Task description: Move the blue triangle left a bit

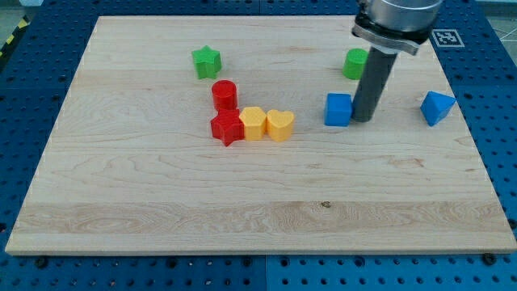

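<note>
The blue triangle (437, 107) lies near the board's right edge. My tip (363, 120) rests on the board just right of a blue cube (338, 110), touching or nearly touching it. The tip is well to the left of the blue triangle, with bare board between them. The rod rises from the tip toward the view's top, and it partly hides a green block (354, 63) behind it.
A green star (207, 61) sits at the upper left. A red cylinder (224, 94), a red star (227, 127), a yellow hexagon (254, 123) and a yellow heart (280, 124) cluster at the centre. The wooden board (242, 202) lies on a blue perforated table.
</note>
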### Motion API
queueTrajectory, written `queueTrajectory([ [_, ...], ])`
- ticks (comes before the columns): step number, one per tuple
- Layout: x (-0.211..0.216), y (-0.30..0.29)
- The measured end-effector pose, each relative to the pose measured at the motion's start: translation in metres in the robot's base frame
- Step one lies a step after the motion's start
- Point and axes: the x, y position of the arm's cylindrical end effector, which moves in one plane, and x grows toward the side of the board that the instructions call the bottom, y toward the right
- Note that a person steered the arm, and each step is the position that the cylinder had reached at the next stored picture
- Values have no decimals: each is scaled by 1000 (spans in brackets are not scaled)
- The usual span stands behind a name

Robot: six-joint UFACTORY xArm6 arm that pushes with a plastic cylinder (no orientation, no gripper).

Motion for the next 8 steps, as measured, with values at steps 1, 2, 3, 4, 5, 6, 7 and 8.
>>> queueTrajectory([
  [1,-6,-17],
  [2,-8,-33],
  [3,-8,-40],
  [4,-31,-27],
  [5,-64,-7],
  [6,-78,49],
  [7,-78,102],
  [8,-77,149],
])
